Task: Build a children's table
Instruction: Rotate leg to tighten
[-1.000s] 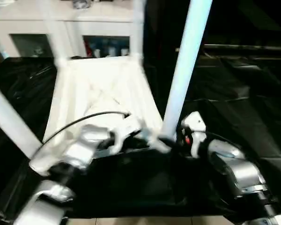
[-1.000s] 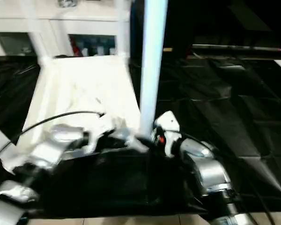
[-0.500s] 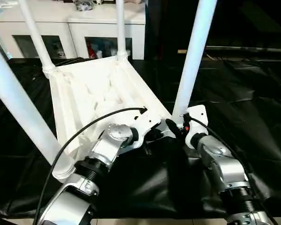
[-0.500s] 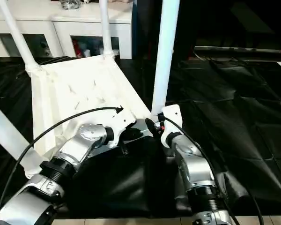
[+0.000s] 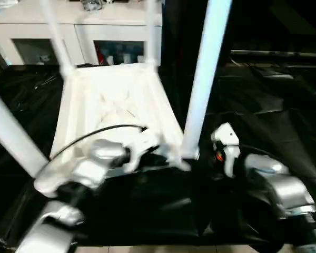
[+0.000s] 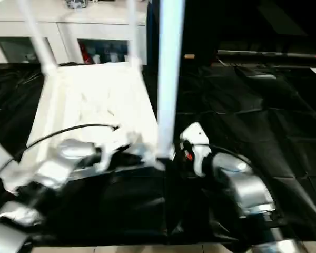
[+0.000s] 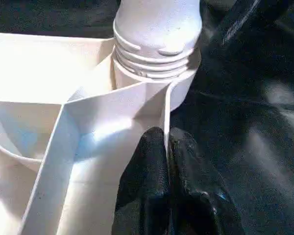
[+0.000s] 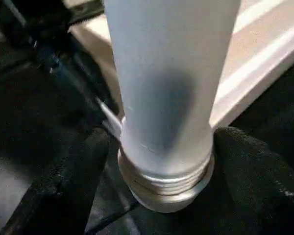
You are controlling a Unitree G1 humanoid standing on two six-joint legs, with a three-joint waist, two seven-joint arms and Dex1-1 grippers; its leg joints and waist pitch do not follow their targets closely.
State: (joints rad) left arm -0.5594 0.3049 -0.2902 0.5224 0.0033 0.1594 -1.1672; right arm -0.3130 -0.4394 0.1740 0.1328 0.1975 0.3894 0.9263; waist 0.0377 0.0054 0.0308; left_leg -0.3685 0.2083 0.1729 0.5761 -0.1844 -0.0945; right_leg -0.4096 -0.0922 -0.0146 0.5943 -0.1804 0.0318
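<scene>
White plastic tabletop [image 5: 113, 105] lies upside down; left claw [image 7: 167, 147] pinches its rim at six o'clock, steadying it, while right claw [image 8: 152, 161] loosely straddles the leg [image 5: 203, 79].

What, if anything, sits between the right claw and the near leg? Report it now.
Nothing visible. In the right wrist view the near leg stands in the gap of the right claw, one black finger on each side. The left claw pinches the tabletop rim by that corner socket.
</scene>
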